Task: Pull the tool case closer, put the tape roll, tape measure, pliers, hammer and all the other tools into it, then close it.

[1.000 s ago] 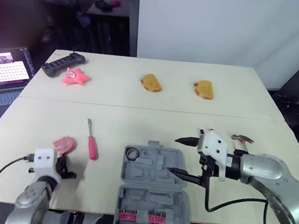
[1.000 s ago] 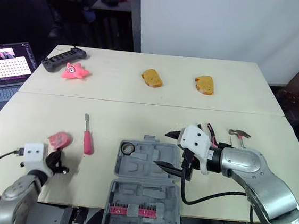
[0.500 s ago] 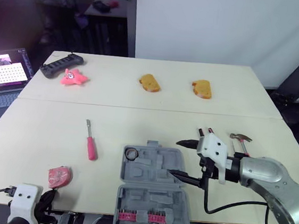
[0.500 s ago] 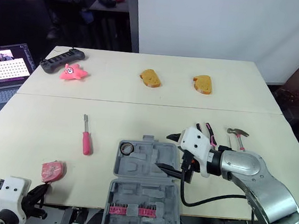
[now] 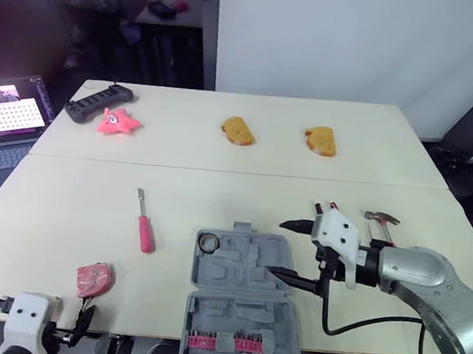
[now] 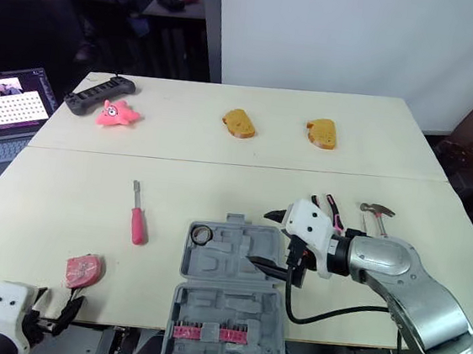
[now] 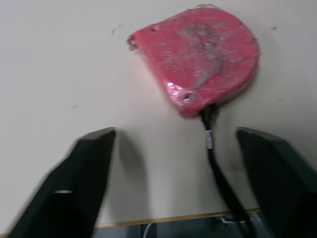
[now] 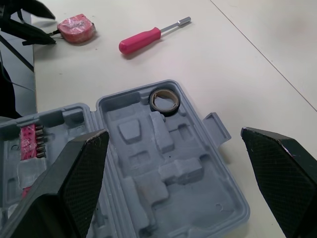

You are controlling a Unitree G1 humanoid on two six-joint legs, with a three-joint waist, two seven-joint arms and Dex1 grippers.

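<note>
One hard, slick-looking tape measure lies near left; grip it across its rim. Left gripper and right gripper both gape wide, empty.

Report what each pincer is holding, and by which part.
Nothing is held. The left pincer is open, its fingers clear of the tape measure lying ahead of it. The right pincer is open and empty by the open tool case.

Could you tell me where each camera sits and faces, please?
Left eye: head, looking down over the table; right gripper shows.
Right eye: beside it, same scene; left gripper at table's edge.
Left wrist: looks along its open fingers at the tape measure.
Right wrist: looks along its open fingers into the tool case.
Wrist views share the tape measure.
</note>
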